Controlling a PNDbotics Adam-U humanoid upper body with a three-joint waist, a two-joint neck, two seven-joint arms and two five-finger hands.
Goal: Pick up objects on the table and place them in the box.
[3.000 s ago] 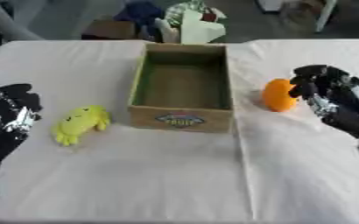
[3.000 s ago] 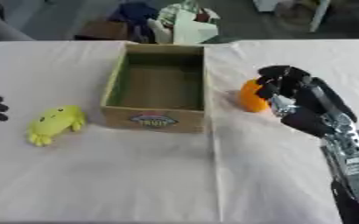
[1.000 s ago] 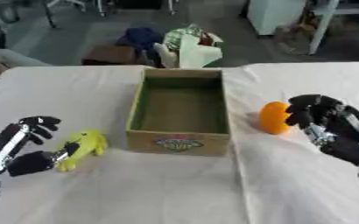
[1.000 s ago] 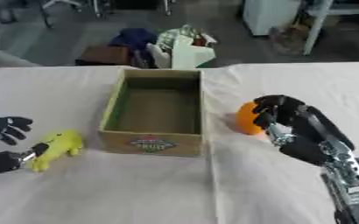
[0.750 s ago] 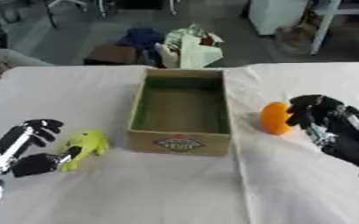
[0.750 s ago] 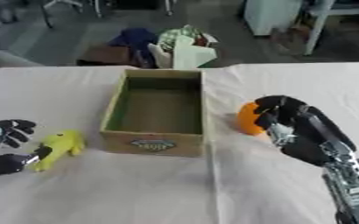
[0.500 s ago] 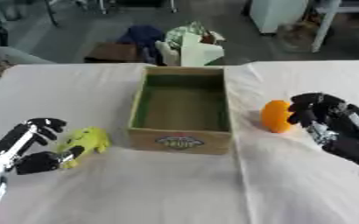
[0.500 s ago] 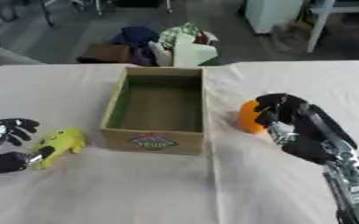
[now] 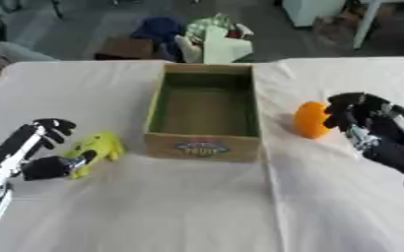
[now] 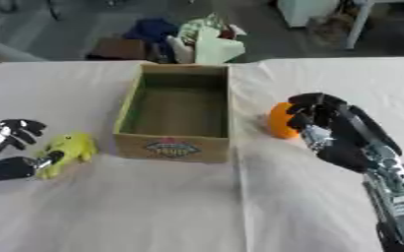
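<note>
An open cardboard box (image 9: pixel 159 105) with green inner walls stands mid-table, and I see nothing inside it. A yellow soft toy (image 9: pixel 95 148) lies left of the box. My left hand (image 9: pixel 24 153) is beside the toy on its left. Its fingers are spread above the toy and its thumb touches the toy's near end. An orange rounded object (image 9: pixel 309 119) sits right of the box. My right hand (image 10: pixel 336 129) is close against the orange object's right side. Its fingers are loosely bent and not wrapped round it.
A white cloth (image 9: pixel 197 206) covers the table, with a crease running forward from the box's right corner. Beyond the far edge, bags and a white-green bundle (image 9: pixel 211 43) lie on the floor. Bare cloth stretches in front of the box.
My left hand has come in from the left edge toward the yellow toy, and its thumb now reaches it. The right hand stays beside the orange object. The view has shifted slightly.
</note>
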